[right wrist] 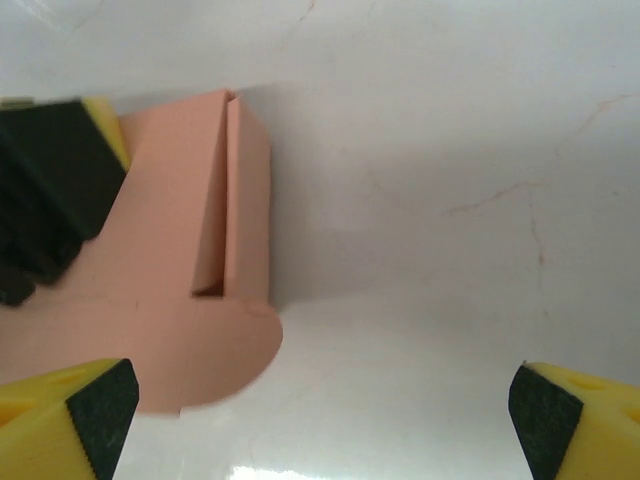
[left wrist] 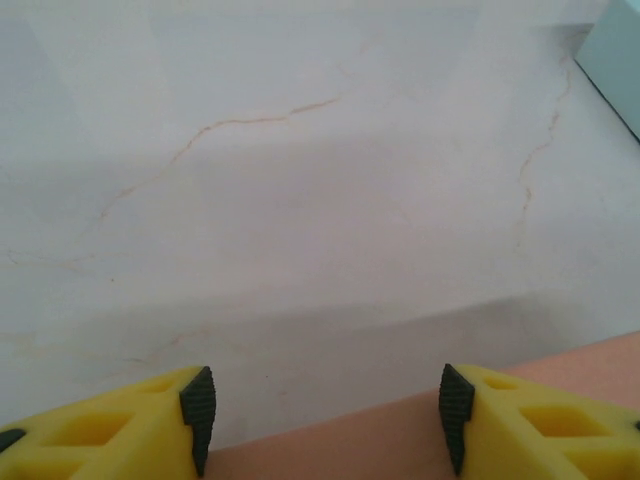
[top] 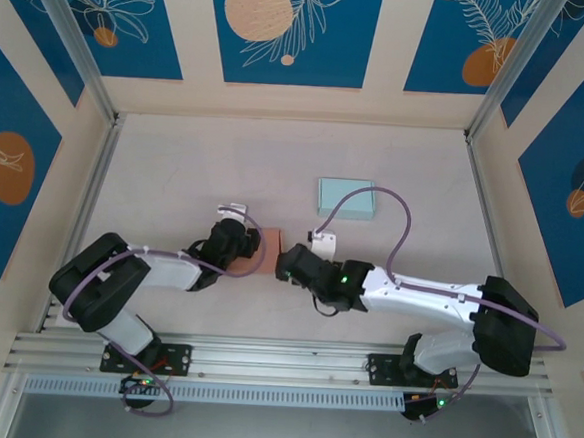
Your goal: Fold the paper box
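Pink paper box [top: 271, 246], one; pale-blue box [top: 346, 198], one; left gripper [left wrist: 325, 415], right gripper [right wrist: 325, 410].

1. The paper box [right wrist: 200, 300] looks like thin card, matt and smooth.
2. The table [left wrist: 300, 200] is smooth and veined like marble, with a faint sheen.
3. The fingers [right wrist: 600, 405] look like yellow plastic, and their pads [right wrist: 545, 420] are black, matt and rubbery.

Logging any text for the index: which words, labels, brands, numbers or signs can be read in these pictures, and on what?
No text can be read anywhere.
The pink paper box: blank.
The light blue box: blank.
The wall panels: leaf and circle patterns, no words.
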You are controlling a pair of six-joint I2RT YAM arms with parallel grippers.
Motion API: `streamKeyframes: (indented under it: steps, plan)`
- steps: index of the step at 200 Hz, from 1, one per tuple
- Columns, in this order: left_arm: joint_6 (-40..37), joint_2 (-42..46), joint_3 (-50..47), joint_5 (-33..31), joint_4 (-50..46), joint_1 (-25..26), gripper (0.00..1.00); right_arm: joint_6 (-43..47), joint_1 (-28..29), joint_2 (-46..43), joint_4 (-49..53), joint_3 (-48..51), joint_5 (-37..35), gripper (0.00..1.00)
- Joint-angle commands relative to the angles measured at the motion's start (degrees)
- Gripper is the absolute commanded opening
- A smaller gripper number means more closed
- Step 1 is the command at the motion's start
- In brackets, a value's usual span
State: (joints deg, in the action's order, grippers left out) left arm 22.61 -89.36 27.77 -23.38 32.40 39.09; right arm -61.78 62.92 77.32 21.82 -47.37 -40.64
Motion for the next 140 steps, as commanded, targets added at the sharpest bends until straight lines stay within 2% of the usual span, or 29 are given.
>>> streamKeyframes:
  steps: [1,22,47,57,87,96,140]
  plan:
    - [2.24,-4.23,-1.97,-0.75,-1.10,0.19,0.64,5.83,-4.16,2.50,-9.96,-0.44,10.58,0.96]
    - [2.66,-5.48,-1.58,0.48,-0.69,0.19,0.64,8.61,-7.45,6.07,-10.19,-2.85,14.16,0.96]
    - [2.86,-5.33,-2.06,0.43,-0.71,0.15,0.64,11.50,-10.51,10.35,-11.94,-4.75,19.61,0.89]
    - [2.98,-4.56,-1.97,0.46,-1.60,0.18,0.64,11.44,-10.71,11.56,-12.09,-4.77,20.24,0.84]
    - [2.34,-1.52,-1.63,1.68,-3.77,0.20,0.64,9.54,-10.93,14.47,-16.66,-1.38,22.95,0.82]
    - [2.19,-0.49,-1.18,2.25,-4.96,0.20,0.65,8.81,-11.29,15.97,-16.95,-0.86,23.34,0.78]
    - [1.22,6.65,3.27,9.07,-15.01,-0.20,0.71,8.32,-11.08,19.76,-17.96,-0.36,23.74,0.68]
